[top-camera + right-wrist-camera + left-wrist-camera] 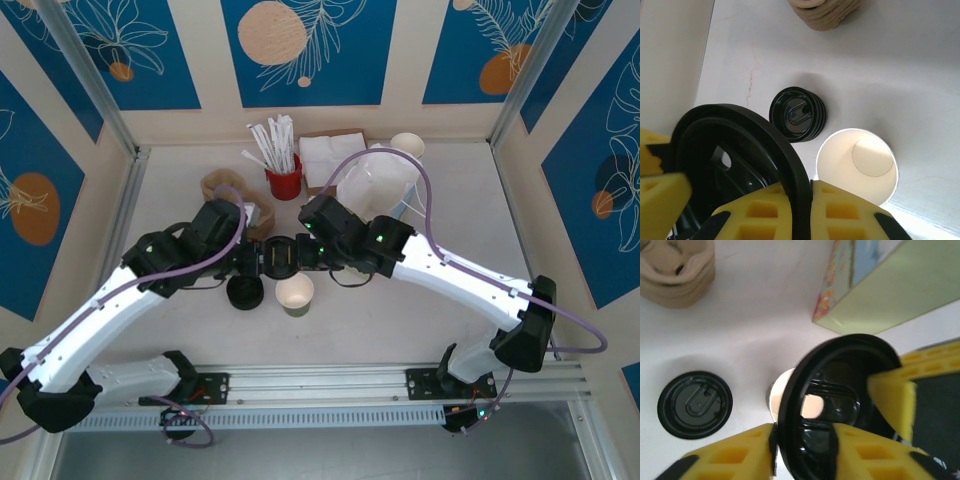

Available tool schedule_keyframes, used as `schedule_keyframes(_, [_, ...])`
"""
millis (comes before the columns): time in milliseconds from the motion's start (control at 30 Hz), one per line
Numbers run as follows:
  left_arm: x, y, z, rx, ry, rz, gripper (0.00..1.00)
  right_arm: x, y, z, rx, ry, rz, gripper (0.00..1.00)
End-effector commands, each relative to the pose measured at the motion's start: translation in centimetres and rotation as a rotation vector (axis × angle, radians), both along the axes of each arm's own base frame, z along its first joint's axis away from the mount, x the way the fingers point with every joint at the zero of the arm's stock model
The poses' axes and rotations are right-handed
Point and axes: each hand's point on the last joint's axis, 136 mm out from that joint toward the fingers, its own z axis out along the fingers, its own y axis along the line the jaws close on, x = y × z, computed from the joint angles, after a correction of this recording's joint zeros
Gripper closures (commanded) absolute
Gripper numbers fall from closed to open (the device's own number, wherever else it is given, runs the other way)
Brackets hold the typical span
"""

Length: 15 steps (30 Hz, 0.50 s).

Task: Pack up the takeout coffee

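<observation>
top: left gripper [258, 260] and right gripper [300, 255] tip to tip mid-table [400, 315], upright black lid [279, 257] between them. takeout coffee cup [295, 293] stood lidless just near of them, spare lid [245, 293] flat to its left.
left wrist: left gripper fingers [735, 455] flanked black lid rim; clamped or slack, could not tell.
right wrist: right gripper fingers [850, 215] pinched black lid rim tight; takeout coffee cup stood open beside spare lid.

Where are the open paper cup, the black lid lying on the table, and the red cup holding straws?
open paper cup [871, 158]: right wrist view, its inner floor.
black lid on the table [797, 114]: right wrist view, its top face.
red cup [284, 184]: top external view, its outer wall.
</observation>
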Motion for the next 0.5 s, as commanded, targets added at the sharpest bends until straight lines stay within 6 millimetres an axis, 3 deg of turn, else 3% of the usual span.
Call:
schedule_keyframes(0, [-0.8,-0.8,5.8,-0.142,-0.158,-0.089,0.51,-0.3,-0.9,2.0,0.039,-0.003,-0.002,1.00])
schedule_keyframes(167, [-1.9,0.4,10.1,-0.146,-0.373,-0.204,0.45,-0.6,-1.9,2.3,0.041,0.066,0.017,1.00])
schedule_keyframes(233, [-2.6,0.4,11.0,-0.118,-0.455,-0.287,0.44,-1.0,-2.2,2.4,0.032,0.098,0.037,1.00])
schedule_keyframes(467, [-4.7,-1.1,10.6,-0.002,-0.636,-0.617,0.51,-3.7,-3.0,3.2,0.059,0.259,0.125,1.00])
